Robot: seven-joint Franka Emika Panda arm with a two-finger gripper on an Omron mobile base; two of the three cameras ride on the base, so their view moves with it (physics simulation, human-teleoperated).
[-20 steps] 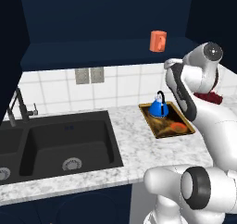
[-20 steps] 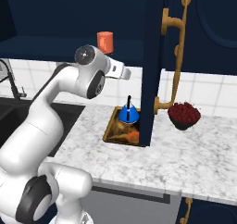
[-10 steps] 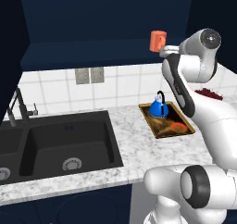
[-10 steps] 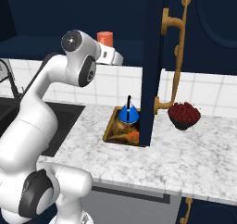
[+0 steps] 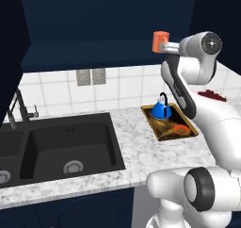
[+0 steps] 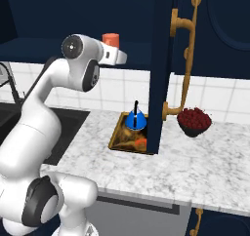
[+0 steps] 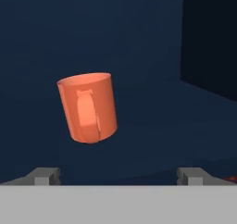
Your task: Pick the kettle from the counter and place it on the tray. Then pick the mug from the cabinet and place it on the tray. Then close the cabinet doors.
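Observation:
The blue kettle [image 5: 161,110] [image 6: 136,120] stands on the brown tray [image 5: 184,131] [image 6: 118,140], which lies on the speckled counter [image 5: 134,151]. On the dark blue cabinet shelf [image 7: 152,140] the orange mug [image 7: 88,107] [image 5: 160,41] [image 6: 111,38] stands upright, its handle turned toward the hand camera. My gripper [image 7: 119,176] [image 5: 165,47] is raised level with the shelf and stands open just short of the mug. Its fingertips [image 7: 44,176] are spread wide with nothing between them, and the mug sits left of centre ahead of them. Both cabinet doors hang open.
The right door's edge and its brass handle [image 6: 188,59] hang over the counter right of the tray. A dark bowl of red fruit [image 6: 194,121] [image 5: 212,95] sits further right. A black double sink [image 5: 56,147] with a faucet [image 5: 19,108] lies to the left.
The arm has lifted and reached into the cabinet, bringing the hand from above the tray up to the mug's height. The jaws stayed open. Kettle and tray have not moved.

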